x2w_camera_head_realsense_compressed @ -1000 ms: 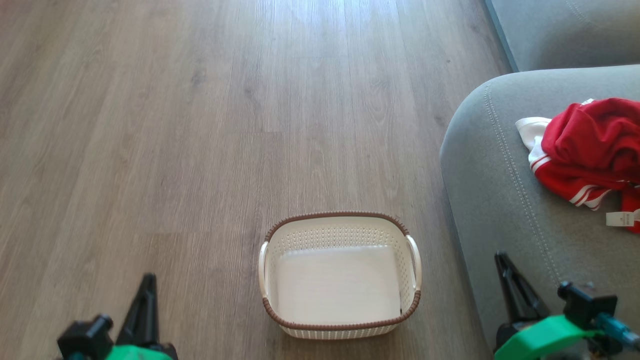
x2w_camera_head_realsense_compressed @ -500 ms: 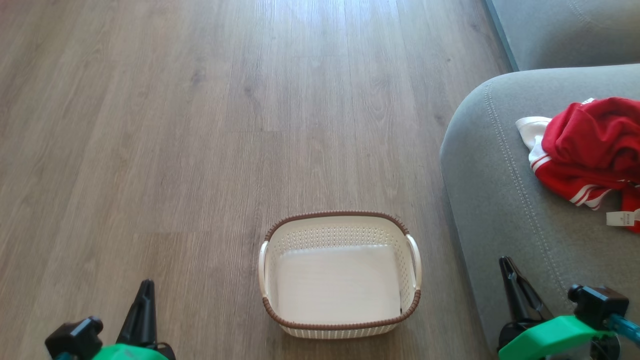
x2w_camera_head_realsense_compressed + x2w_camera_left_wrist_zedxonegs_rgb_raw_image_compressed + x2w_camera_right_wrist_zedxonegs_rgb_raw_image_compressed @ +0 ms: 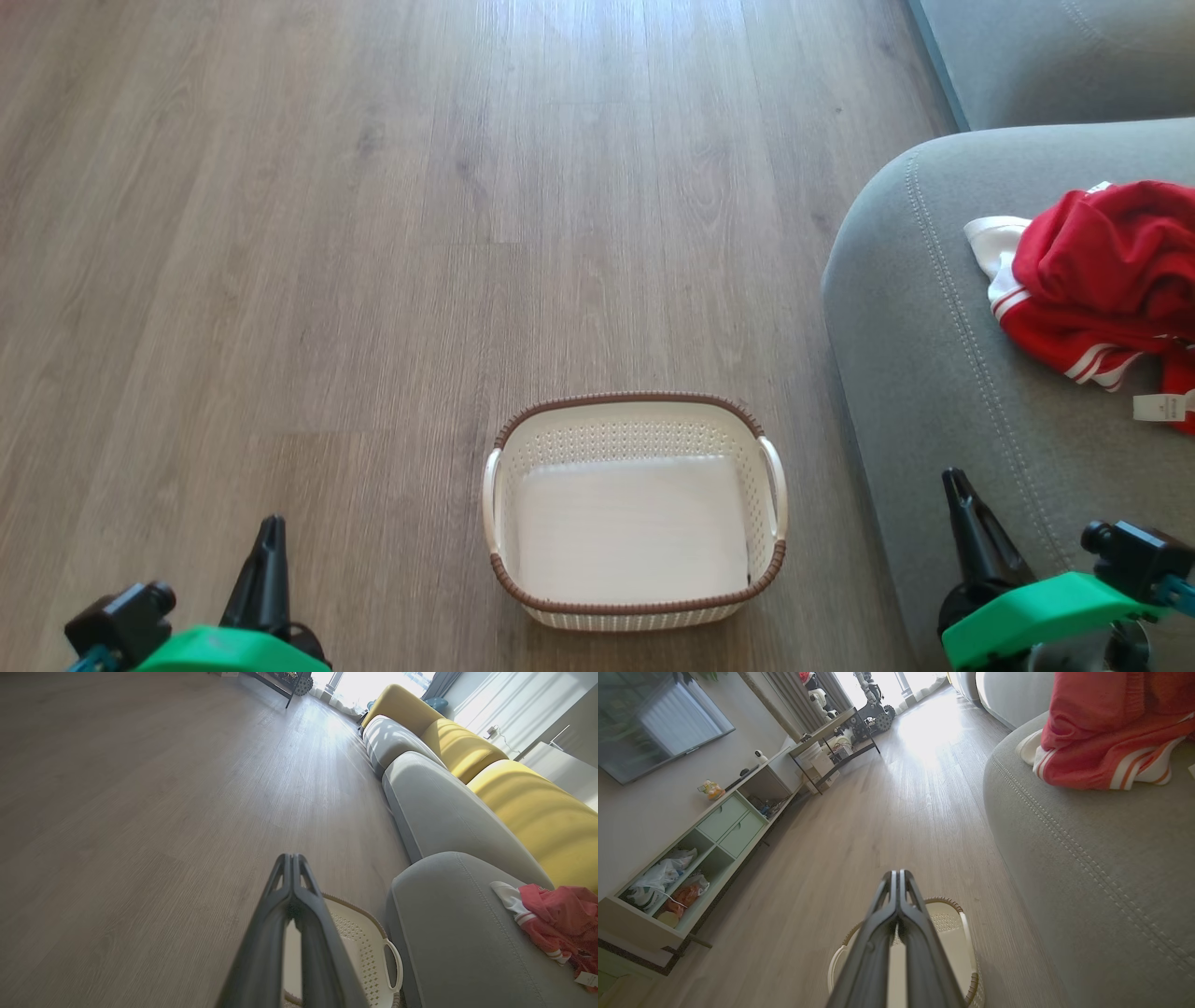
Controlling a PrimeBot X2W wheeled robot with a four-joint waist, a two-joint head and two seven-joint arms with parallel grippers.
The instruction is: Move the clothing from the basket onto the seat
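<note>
The white perforated basket (image 3: 635, 513) with its brown rim stands on the wooden floor, and nothing lies inside it. Red clothing (image 3: 1106, 280) with white stripes lies bunched on the grey seat (image 3: 934, 355) at the right. My left gripper (image 3: 271, 527) is shut and holds nothing, low at the left of the basket. Over the seat's front edge, my right gripper (image 3: 952, 481) is shut and bare too. In the left wrist view the left gripper (image 3: 292, 858) points past the basket (image 3: 369, 956) toward the open floor. The right gripper (image 3: 896, 875) rises above the basket (image 3: 948, 924), with the clothing (image 3: 1106, 728) at upper right.
Wooden floor (image 3: 373, 233) stretches ahead and to the left. A second grey cushion (image 3: 1074, 56) lies beyond the seat. Yellow back cushions (image 3: 537, 807) line the sofa. A low green shelf unit (image 3: 705, 844) and a metal-framed table (image 3: 840, 732) stand along the far wall.
Both grippers have drawn apart in the head view, the left one slightly leftward and the right one slightly rightward. Basket and clothing have stayed put.
</note>
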